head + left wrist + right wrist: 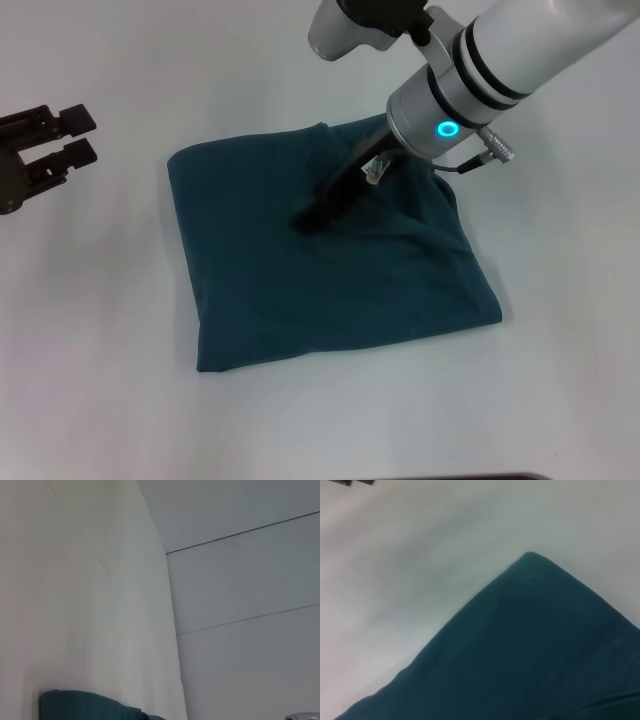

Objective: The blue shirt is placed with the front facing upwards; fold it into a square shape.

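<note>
The blue shirt lies folded into a rough plain teal square in the middle of the white table. No print or label shows. My right gripper reaches down from the upper right, and its black fingers are together, with the tips resting on the shirt's upper middle. The right wrist view shows a folded corner of the shirt. My left gripper is open and empty, parked off the cloth at the far left. The left wrist view shows only an edge of the shirt.
The table is plain white all around the shirt. A dark strip runs along its near edge. A pale wall with panel seams takes up the right part of the left wrist view.
</note>
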`<state>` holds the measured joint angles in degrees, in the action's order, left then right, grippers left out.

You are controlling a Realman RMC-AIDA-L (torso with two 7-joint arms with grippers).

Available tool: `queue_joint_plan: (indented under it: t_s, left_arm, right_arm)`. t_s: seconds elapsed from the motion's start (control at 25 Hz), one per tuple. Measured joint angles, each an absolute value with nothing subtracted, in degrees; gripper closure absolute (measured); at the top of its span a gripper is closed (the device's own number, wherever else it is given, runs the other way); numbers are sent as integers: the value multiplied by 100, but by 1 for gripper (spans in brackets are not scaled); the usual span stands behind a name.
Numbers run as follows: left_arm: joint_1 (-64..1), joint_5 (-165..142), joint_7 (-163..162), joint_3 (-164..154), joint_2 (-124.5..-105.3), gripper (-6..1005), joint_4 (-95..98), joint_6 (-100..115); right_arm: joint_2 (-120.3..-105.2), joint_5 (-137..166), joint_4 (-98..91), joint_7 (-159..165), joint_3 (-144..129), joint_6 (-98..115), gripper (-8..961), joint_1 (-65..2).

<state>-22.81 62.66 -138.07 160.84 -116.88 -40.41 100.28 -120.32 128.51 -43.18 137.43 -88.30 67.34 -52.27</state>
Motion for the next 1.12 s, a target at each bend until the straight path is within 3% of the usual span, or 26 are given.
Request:
queue_joint_plan:
  t_s: [0.36, 0.8, 0.88, 1.12]
  left_arm:
    - [-2285, 6266, -13807, 16084, -11690, 491, -4034, 10031]
    - [-2275, 6266, -13807, 16084, -11690, 490, -4034, 10026]
    - [-2286, 6266, -13807, 16084, -11690, 491, -4034, 10022]
    - [-2299, 6266, -13807, 16084, -11690, 491, -4028, 10020]
  right_arm:
    - [-12024, 12850, -3981, 13936, -8837, 6599, 365, -5432]
    - [-12006, 12867, -3982, 13992, -8835, 6623, 582, -5461]
    - [-12006, 12870, -3991, 14002, -8830, 6640, 792, -5453]
    - [-11991, 12866, -4054, 14102, -8765, 6695, 938, -5418]
